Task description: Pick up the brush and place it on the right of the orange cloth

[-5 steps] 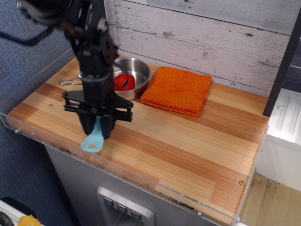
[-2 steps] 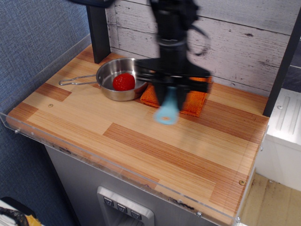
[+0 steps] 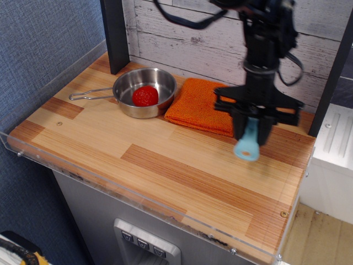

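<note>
The light-blue brush [image 3: 247, 144] hangs handle-down from my black gripper [image 3: 251, 126], which is shut on its upper part; the bristles are hidden between the fingers. The gripper holds it above the tabletop, over the right edge of the orange cloth [image 3: 198, 105] and just beyond it. The cloth lies folded near the back wall, its right part hidden behind the gripper.
A steel pan [image 3: 144, 91] with a red ball [image 3: 145, 96] in it sits left of the cloth, its wire handle pointing left. A clear plastic rim edges the wooden table [image 3: 165, 165]. A black post [image 3: 115, 33] stands at the back left; a white unit [image 3: 333, 149] is at the right.
My gripper has carried the brush from the front left of the table, past the pan and cloth, to the right side of the cloth. The pan and the cloth have not moved.
</note>
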You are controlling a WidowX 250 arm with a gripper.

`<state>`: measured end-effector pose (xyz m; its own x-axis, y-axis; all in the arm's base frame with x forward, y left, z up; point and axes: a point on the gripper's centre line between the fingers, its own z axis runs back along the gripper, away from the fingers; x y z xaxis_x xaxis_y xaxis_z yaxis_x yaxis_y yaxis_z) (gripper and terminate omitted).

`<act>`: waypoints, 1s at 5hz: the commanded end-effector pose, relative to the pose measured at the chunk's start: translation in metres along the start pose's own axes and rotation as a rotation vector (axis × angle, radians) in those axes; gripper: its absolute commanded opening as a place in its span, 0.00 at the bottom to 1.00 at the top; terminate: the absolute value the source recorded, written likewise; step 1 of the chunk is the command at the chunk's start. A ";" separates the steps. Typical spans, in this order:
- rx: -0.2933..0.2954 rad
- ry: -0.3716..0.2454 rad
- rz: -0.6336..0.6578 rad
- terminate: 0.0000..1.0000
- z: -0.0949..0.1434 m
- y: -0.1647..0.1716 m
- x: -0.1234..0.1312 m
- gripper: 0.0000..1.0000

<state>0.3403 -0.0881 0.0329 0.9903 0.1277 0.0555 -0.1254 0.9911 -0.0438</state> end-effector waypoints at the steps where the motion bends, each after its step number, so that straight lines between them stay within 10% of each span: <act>1: 0.052 -0.038 -0.035 0.00 0.000 -0.032 0.003 0.00; 2: 0.028 -0.025 -0.066 0.00 -0.006 -0.031 0.001 1.00; 4: -0.056 0.030 -0.072 0.00 0.005 -0.012 -0.004 1.00; 5: -0.069 -0.069 -0.065 0.00 0.047 -0.003 -0.005 1.00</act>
<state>0.3321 -0.0910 0.0666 0.9941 0.0618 0.0893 -0.0533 0.9941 -0.0944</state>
